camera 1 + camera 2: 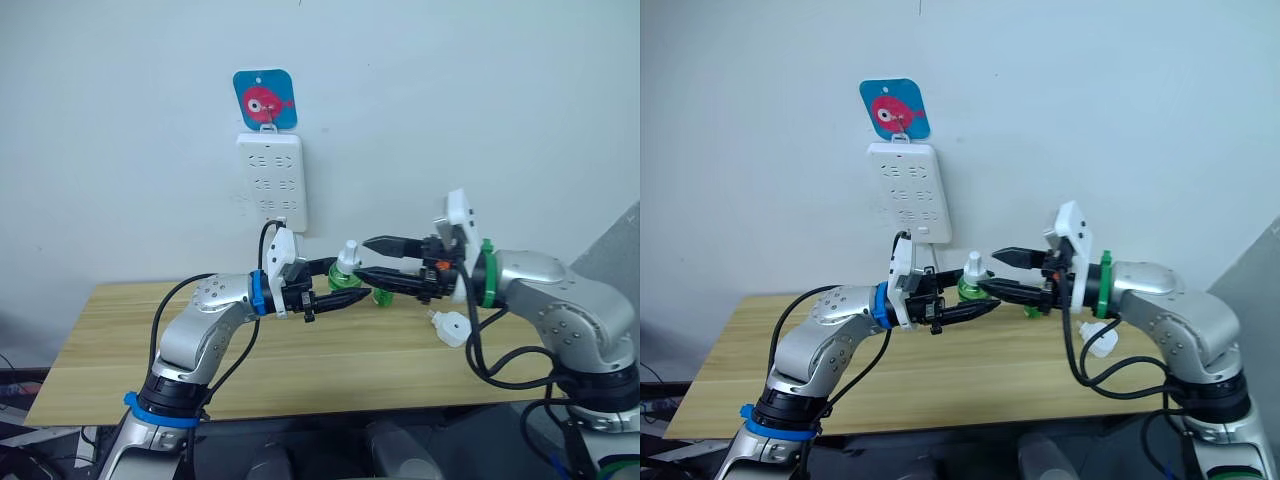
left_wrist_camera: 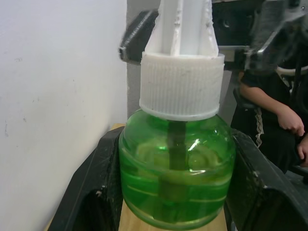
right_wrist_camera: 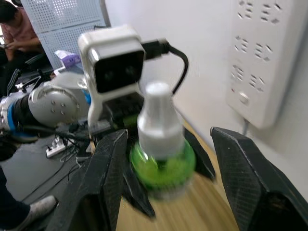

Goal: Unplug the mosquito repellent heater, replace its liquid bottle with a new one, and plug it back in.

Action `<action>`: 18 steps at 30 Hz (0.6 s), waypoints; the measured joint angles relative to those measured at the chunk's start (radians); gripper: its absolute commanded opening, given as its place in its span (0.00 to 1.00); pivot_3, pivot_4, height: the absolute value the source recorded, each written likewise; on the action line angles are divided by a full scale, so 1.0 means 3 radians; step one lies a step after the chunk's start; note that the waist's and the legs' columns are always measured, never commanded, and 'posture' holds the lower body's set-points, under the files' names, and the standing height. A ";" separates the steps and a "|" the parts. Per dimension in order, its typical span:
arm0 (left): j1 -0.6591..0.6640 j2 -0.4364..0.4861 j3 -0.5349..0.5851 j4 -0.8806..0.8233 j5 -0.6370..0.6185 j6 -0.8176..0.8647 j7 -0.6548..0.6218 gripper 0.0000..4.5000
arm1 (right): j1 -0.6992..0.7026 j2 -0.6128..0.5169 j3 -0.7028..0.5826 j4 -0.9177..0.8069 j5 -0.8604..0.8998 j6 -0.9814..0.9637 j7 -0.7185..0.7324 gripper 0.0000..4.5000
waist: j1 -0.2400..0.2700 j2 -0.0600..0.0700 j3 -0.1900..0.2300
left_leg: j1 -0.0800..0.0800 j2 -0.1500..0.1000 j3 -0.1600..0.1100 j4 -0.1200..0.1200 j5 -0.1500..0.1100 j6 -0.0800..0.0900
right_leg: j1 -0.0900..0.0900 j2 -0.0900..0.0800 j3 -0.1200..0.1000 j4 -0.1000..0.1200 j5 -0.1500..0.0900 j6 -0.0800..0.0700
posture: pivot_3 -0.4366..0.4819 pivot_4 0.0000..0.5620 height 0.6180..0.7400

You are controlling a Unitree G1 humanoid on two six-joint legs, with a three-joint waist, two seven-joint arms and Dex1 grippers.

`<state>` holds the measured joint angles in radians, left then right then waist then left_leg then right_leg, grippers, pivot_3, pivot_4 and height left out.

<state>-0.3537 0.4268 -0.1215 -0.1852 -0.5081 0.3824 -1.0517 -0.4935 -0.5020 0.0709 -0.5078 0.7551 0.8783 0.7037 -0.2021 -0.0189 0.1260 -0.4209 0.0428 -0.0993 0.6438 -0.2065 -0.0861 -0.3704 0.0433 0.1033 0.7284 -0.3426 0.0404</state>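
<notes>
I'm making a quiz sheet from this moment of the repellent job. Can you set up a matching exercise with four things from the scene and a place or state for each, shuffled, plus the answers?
Things:
1. green liquid bottle
2. mosquito repellent heater
3. power strip
4. right gripper

Places or states:
A. hanging on the wall under a fish sticker
B. lying on the wooden table
C. clamped between the fingers of the left gripper
D. open, fingertips just short of the bottle's white cap

Pairs: 1-C, 2-B, 3-A, 4-D
</notes>
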 measured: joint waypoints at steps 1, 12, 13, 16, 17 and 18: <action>0.0000 0.0002 0.0001 0.0000 0.0000 0.0000 -0.0008 0.52 | -0.0005 0.0034 0.0055 0.0001 -0.0058 -0.0021 -0.0040 0.63 | 0.0002 0.0000 0.0000 | 0.0000 0.0000 0.0000 0.0000 0.0000 0.0000 | 0.0000 0.0000 0.0000 0.0000 0.0000 0.0000 | 0.25 0.10 0.70; 0.0000 0.0003 -0.0001 0.0000 0.0002 0.0000 -0.0025 0.52 | -0.0116 0.0280 0.0264 0.0212 -0.0345 -0.0254 -0.0159 0.63 | 0.0009 0.0000 0.0000 | -0.0001 0.0000 0.0000 0.0000 0.0000 0.0000 | 0.0000 -0.0001 0.0000 -0.0001 0.0000 0.0000 | 0.26 0.10 0.70; 0.0000 0.0004 -0.0001 0.0000 0.0003 0.0000 -0.0022 0.52 | -0.0109 0.0247 0.0220 0.0214 -0.0314 -0.0247 -0.0127 0.63 | 0.0011 0.0000 0.0000 | -0.0001 0.0000 0.0000 0.0000 0.0000 0.0000 | -0.0001 -0.0001 0.0000 -0.0001 0.0000 0.0000 | 0.26 0.10 0.70; 0.0000 0.0004 -0.0001 0.0001 0.0006 0.0003 -0.0007 0.52 | -0.0040 0.0051 0.0094 0.0205 -0.0174 -0.0187 0.0016 0.63 | 0.0015 0.0000 0.0000 | -0.0001 0.0000 0.0000 -0.0001 0.0000 0.0000 | 0.0000 -0.0001 -0.0001 -0.0002 0.0000 0.0000 | 0.26 0.09 0.70; 0.0005 0.0010 -0.0001 0.0002 0.0009 0.0007 -0.0003 0.52 | -0.0006 -0.0012 0.0064 0.0200 -0.0142 -0.0181 0.0059 0.63 | 0.0016 0.0000 0.0000 | -0.0001 0.0000 0.0000 -0.0001 0.0000 0.0000 | 0.0000 -0.0001 -0.0001 -0.0002 0.0000 0.0000 | 0.26 0.09 0.70; 0.0008 0.0012 0.0000 0.0002 0.0010 0.0008 -0.0001 0.52 | 0.0033 -0.0080 0.0029 0.0194 -0.0095 -0.0163 0.0108 0.63 | 0.0016 0.0000 0.0000 | -0.0001 0.0000 0.0000 -0.0001 0.0000 0.0000 | 0.0000 0.0000 0.0000 -0.0002 0.0000 0.0000 | 0.26 0.09 0.70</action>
<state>-0.3514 0.4305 -0.1216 -0.1847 -0.5052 0.3848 -1.0519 -0.4836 -0.5261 0.0796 -0.4495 0.7265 0.8294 0.7361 -0.1974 -0.0189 0.1259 -0.4213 0.0428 -0.0993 0.6436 -0.2065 -0.0861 -0.3704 0.0432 0.1032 0.7279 -0.3426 0.0404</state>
